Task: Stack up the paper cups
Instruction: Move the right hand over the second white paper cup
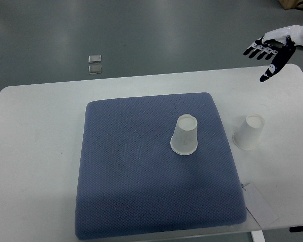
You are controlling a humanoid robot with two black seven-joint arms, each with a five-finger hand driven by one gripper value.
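Note:
One white paper cup (185,135) stands upside down on the blue mat (136,176), right of the mat's middle. A second white paper cup (249,132) stands upside down on the bare table to the right of the mat. My right hand (266,54) hovers at the upper right, above the table's far edge, fingers spread and holding nothing. It is well above and behind the second cup. My left arm does not show.
The white table (35,151) carries the mat. A sheet of paper (260,204) lies at the mat's near right corner. Two small clear squares (95,63) lie on the grey floor beyond the table.

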